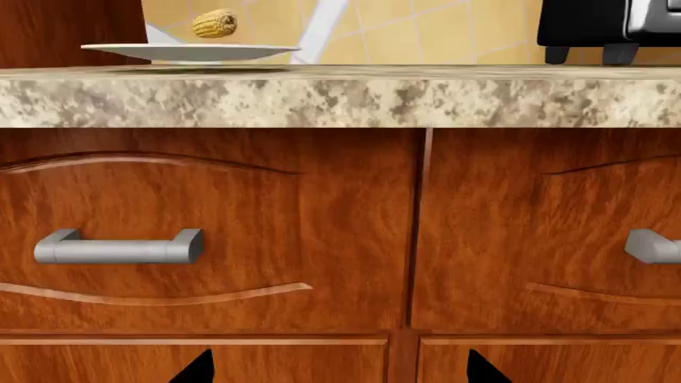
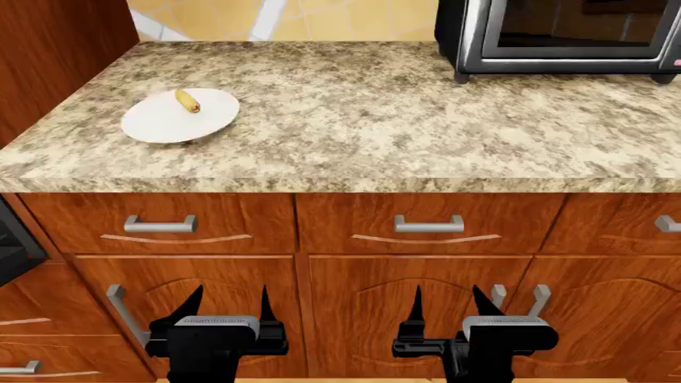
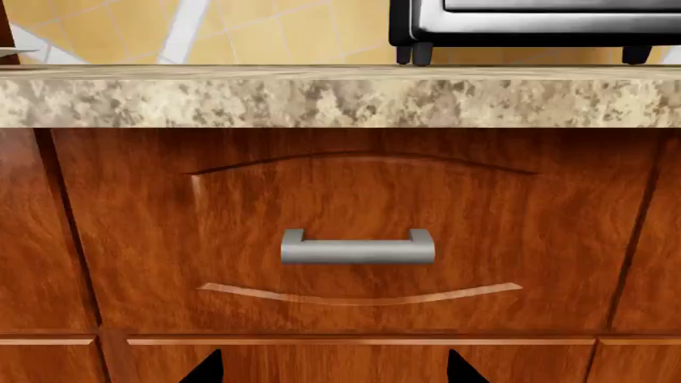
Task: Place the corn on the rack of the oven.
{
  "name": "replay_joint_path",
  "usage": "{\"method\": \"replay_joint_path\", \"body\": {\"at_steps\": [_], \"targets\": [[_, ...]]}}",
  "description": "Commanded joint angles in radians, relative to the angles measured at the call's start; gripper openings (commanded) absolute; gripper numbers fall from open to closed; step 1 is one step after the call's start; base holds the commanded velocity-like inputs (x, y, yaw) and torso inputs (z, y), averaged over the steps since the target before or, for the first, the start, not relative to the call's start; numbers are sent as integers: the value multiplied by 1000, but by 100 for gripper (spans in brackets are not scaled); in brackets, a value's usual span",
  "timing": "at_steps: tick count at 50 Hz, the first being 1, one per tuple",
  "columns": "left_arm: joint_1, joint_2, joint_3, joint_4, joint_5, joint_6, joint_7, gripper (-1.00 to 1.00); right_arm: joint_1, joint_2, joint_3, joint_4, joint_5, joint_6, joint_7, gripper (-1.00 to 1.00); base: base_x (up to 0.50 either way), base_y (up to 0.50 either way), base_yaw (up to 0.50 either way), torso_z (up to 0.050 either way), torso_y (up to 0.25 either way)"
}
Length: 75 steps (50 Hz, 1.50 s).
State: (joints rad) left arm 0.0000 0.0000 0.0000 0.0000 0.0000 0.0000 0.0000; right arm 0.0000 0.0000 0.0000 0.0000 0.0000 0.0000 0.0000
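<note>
I see both arms held low in front of the drawers, below the table (image 2: 352,120) edge. Left gripper (image 2: 226,307) jaws: spread open, empty. Right gripper (image 2: 447,307) jaws: spread open, empty. The corn (image 2: 187,100) lies on the white plate (image 2: 159,124) at the table's left, well apart from the countertop oven (image 2: 564,36).

Speckled stone counter (image 2: 352,120), glossy reddish wood drawers (image 2: 426,223) with brushed metal handles (image 2: 429,225), smooth white plate (image 2: 159,124), all above the jaws.
</note>
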Motion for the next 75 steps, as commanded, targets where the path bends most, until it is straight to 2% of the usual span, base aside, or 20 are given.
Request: {"method": "replay_joint_path", "body": {"at_steps": [1,15,58,75], "targets": [[-3,-15,17,-3,-14,-3,-22,100,-2,16,-15,-4,28,1,14,100,0,0,0,0,0],[-3,-52,59,-5,-51,-4,-67,100,-3,56,-66,-12,45,-3,62,100,0,26,0,0,0],[-8,-104,119,-6,-111,7,-121,100,-2,106,-122,-20,100,-2,126,100,0,479,0,0,0],[-7,-115,135,-4,-120,40,-147,100,-2,120,-134,-17,131,-15,136,100,0,6,0,11,6]]}}
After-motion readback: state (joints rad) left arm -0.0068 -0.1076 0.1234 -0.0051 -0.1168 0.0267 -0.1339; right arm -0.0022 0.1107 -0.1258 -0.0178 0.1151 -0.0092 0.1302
